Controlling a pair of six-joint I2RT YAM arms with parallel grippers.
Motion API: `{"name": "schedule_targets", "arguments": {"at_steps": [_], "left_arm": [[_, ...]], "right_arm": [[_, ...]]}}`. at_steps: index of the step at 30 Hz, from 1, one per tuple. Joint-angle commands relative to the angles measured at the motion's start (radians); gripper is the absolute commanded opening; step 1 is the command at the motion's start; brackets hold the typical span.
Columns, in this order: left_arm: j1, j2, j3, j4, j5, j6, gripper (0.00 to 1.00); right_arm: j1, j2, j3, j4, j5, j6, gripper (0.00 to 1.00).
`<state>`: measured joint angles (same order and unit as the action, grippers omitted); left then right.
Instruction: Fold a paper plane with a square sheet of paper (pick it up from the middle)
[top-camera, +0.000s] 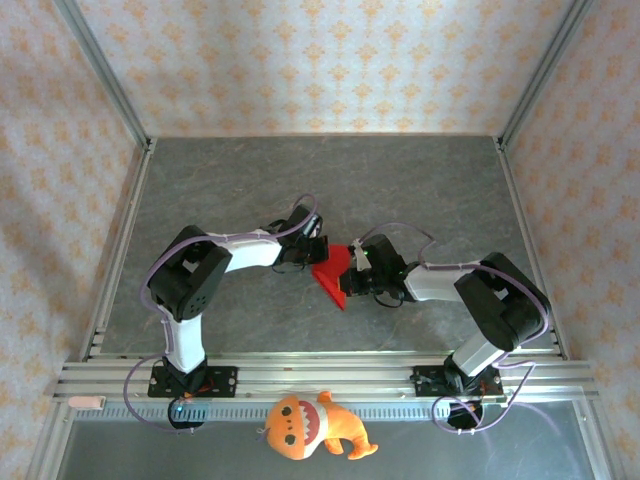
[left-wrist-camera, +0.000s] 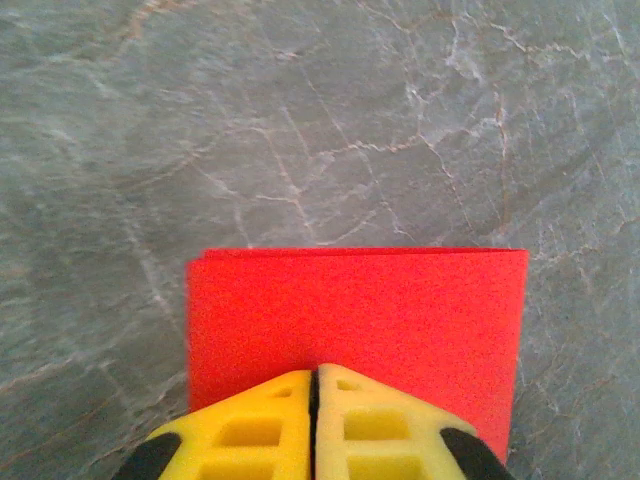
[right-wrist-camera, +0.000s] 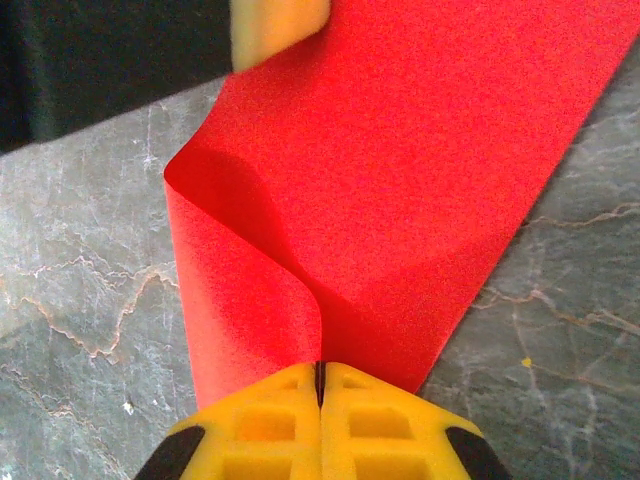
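The square sheet of paper (top-camera: 335, 275) is bright red and lies folded at mid-table between the two arms. In the left wrist view the paper (left-wrist-camera: 355, 305) is a flat doubled rectangle, and my left gripper (left-wrist-camera: 315, 372) is shut with its yellow tips over the near edge; I cannot tell whether it pinches any paper. In the right wrist view my right gripper (right-wrist-camera: 320, 365) is shut on the paper (right-wrist-camera: 400, 180), and a curled fold runs straight into its jaws. A yellow finger of the left gripper (right-wrist-camera: 275, 28) touches the sheet's far end. From above, the left gripper (top-camera: 312, 255) and right gripper (top-camera: 352, 270) face each other across the sheet.
An orange plush toy (top-camera: 305, 425) with white teeth lies off the table's front rail (top-camera: 320, 375), between the arm bases. Grey marbled tabletop (top-camera: 300, 180) stretches behind the arms to the patterned walls, with metal frame posts along both sides.
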<state>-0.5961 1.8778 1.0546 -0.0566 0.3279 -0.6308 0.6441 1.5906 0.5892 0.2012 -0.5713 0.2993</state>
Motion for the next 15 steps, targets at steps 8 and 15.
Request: {"name": "schedule_targets", "arguments": {"at_steps": [8,15], "left_arm": [[-0.01,-0.211,-0.075,0.042,-0.042,-0.068,0.19],[-0.017,-0.315,-0.283,0.281,0.124,-0.231,0.03]], "right_arm": [[-0.004,0.005,-0.009,0.006,0.03,0.0,0.02],[-0.004,0.009,-0.003,0.0,0.033,-0.004,0.01]]}}
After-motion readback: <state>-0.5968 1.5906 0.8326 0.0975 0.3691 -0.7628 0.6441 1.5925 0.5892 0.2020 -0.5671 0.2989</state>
